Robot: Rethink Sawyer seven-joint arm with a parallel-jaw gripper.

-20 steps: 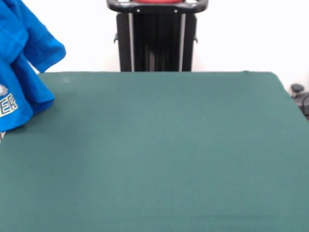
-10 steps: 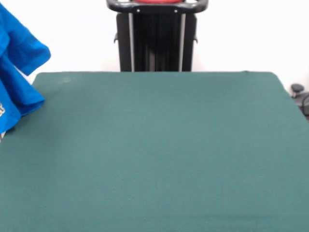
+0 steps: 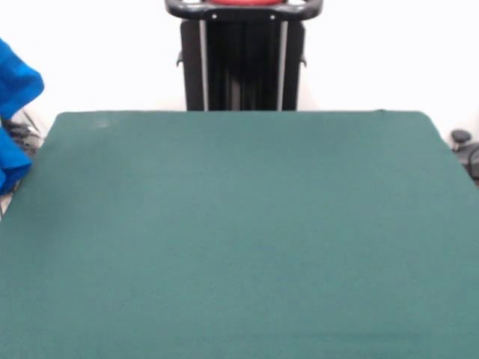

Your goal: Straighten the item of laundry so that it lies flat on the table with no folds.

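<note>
Blue shirt point(image 3: 13, 112) hangs bunched off the table's point(image 3: 239, 239) left edge, mostly out of frame, not lying on it. Claw not visible, state unknown.

You see a big table point(image 3: 239, 239) with a dark green top. The green is plain, the same all over, with no pattern. At the left edge you see a bit of bright blue cloth, the item of laundry point(image 3: 13, 90). No print shows on that bit. Behind the table the wall point(image 3: 389, 52) is white, and a black stand point(image 3: 241, 63) has pale grey stripes running up it.
</note>
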